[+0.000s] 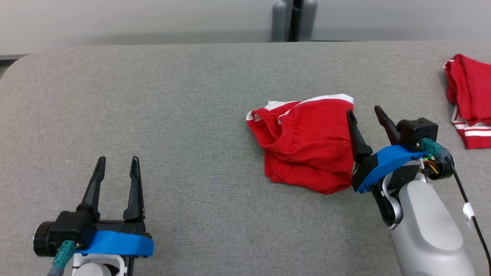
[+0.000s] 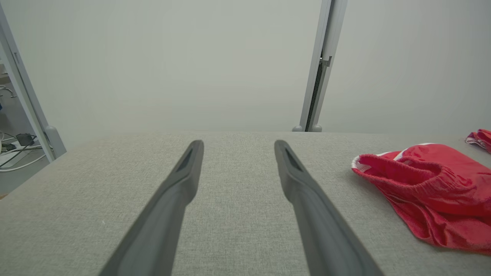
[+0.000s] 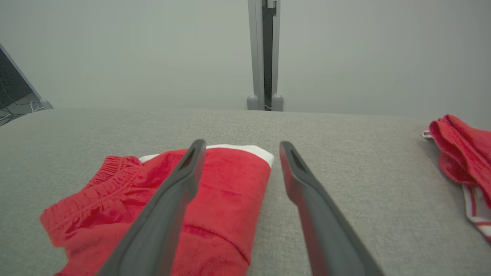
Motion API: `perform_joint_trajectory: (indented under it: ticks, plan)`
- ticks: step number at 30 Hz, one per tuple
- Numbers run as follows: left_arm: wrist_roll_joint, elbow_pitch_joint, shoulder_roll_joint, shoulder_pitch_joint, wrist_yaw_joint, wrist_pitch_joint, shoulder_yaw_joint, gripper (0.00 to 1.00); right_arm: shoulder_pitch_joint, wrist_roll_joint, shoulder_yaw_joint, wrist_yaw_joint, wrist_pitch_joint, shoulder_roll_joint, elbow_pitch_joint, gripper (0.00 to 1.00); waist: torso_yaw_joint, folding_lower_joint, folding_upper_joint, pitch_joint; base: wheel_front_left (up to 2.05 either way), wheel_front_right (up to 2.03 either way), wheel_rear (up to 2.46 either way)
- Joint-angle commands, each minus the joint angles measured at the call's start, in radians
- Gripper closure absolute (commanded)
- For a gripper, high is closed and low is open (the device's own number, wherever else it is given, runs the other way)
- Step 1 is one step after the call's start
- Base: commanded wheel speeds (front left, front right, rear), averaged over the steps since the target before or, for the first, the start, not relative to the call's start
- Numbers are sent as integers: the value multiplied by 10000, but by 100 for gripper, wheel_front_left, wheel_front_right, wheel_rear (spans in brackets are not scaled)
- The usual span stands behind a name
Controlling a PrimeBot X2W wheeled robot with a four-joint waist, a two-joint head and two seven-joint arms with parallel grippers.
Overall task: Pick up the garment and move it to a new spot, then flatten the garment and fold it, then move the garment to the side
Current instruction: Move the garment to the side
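Note:
A red garment [image 1: 307, 142] with white trim, shorts by the look of the elastic waistband, lies bunched on the grey table [image 1: 172, 96], right of centre. My right gripper [image 1: 364, 111] stands open at its right edge, the left finger over the cloth and the right finger over bare table; nothing is held. The right wrist view has the garment [image 3: 215, 203] under the left finger, its white-trimmed hem at the far end. My left gripper [image 1: 117, 161] is open at the lower left, far from the cloth. The left wrist view has the garment [image 2: 433, 191] off to the right.
A second red piece of clothing with white stripes [image 1: 470, 103] lies at the table's right edge, also in the right wrist view [image 3: 460, 153]. A grey post [image 1: 293, 19] stands behind the table's far edge. The table's left corner is rounded.

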State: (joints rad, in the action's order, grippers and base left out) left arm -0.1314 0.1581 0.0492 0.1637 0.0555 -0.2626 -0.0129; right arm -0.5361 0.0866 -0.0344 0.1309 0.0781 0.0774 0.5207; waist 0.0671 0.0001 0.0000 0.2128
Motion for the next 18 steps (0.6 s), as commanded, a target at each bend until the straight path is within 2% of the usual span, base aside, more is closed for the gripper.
perform_joint_trajectory:
  ticks: [1, 13, 18]
  plan:
    - [-70, 16, 35, 176, -35, -25, -56, 0, -198, -85, 110, -5, -135, 37, 521, 0, 245, -1, 0, 255, 0, 0, 0]
    - [-232, 26, 33, 540, -159, -25, -285, 0, -759, -81, 303, -5, 23, -80, 2994, 0, 482, -1, 0, 732, 0, 0, 0]
    - [-285, 69, 33, 598, -198, -25, -354, 0, -876, 465, 125, -5, 141, -220, 3816, 0, 521, -1, 0, 734, 0, 0, 0]
